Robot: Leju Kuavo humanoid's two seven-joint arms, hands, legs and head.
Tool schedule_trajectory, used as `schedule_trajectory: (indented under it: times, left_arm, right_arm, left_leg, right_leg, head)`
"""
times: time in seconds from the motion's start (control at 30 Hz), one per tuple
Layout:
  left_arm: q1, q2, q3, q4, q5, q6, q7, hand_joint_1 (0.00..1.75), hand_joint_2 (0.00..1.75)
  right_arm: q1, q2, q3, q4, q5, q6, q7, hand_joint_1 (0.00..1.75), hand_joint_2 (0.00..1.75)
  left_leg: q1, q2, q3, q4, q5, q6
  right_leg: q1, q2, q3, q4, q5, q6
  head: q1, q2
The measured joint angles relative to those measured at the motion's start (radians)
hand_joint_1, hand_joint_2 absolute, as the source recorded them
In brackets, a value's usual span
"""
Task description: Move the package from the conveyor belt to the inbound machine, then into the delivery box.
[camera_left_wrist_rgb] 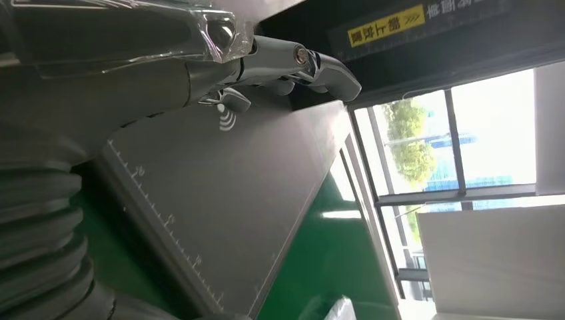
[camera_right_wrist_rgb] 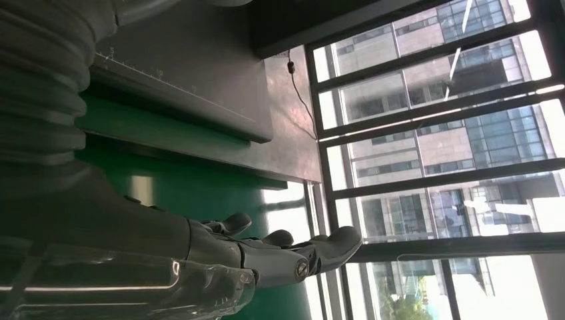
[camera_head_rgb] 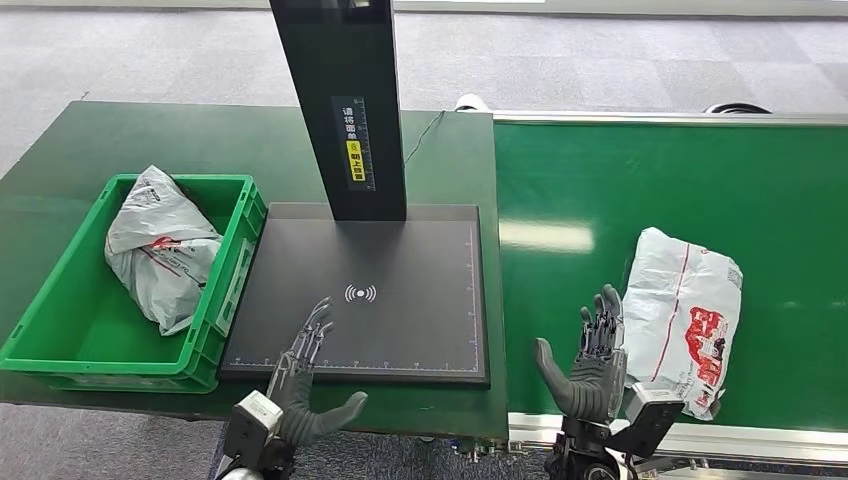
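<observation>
- On the green conveyor belt (camera_head_rgb: 620,190), near its front edge, lies a white plastic package (camera_head_rgb: 683,312) with red print, flat and lengthwise toward the robot.
- The right hand (camera_head_rgb: 592,362) stands just beside the package's left side, fingers spread and upright, holding nothing; whether it touches the bag I cannot tell.
- The left hand (camera_head_rgb: 305,385) hovers over the front edge of the inbound machine's black scan plate (camera_head_rgb: 400,320), fingers extended and apart, empty.
- A black upright column (camera_head_rgb: 345,100) with a yellow label rises from the plate's rear edge.
- At the left end of the table, a green delivery box (camera_head_rgb: 60,310) holds a grey-white bag (camera_head_rgb: 158,245) with red markings.
</observation>
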Motion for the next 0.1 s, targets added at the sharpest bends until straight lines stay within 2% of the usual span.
schedule_trajectory:
  times: [0.1]
  left_arm:
    - [0.012,-0.014,-0.013,0.011,-0.013,-0.008,-0.006,0.0,1.75]
  right_arm:
    - [0.002,-0.002,0.007,0.0,0.001,0.011,0.003,0.0,1.75]
  left_leg:
    - [0.0,0.0,0.0,0.0,0.0,0.0]
  right_leg:
    - [0.0,0.0,0.0,0.0,0.0,0.0]
  head:
    - [0.0,0.0]
